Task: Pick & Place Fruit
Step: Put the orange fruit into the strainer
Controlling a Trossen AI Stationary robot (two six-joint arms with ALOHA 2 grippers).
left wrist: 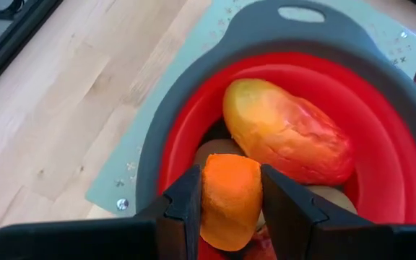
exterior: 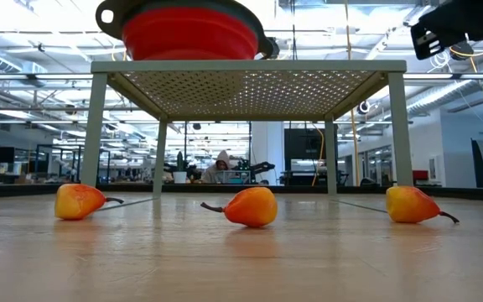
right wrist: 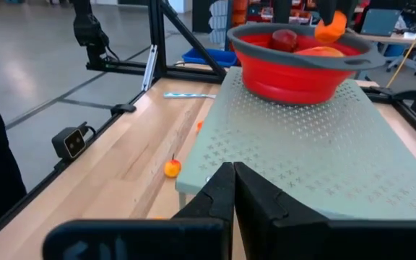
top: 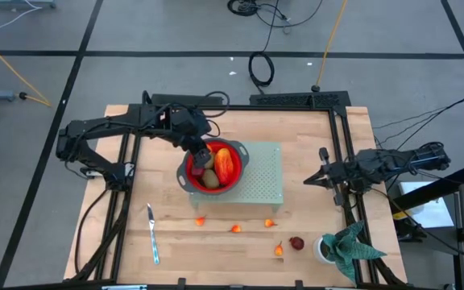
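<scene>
A red bowl with a grey rim stands on a pale perforated stand at mid-table. In it lie a long red-orange fruit, brownish kiwis and a dark red round one. My left gripper hangs over the bowl's far left part, shut on a small orange fruit. My right gripper is shut on nothing, level, just right of the stand. Small orange fruits and a dark red one lie on the table near the front. My left gripper pinches the small orange fruit by its two opposite sides between its two fingers. The fingers slant down from the table's left. The fruit is lifted clear, above the fruit in the bowl.
A silver knife lies at the front left. A green plant in a white pot stands at the front right corner. Three orange fruits lie in a row in front of the stand's legs. Bare wood lies left of the stand.
</scene>
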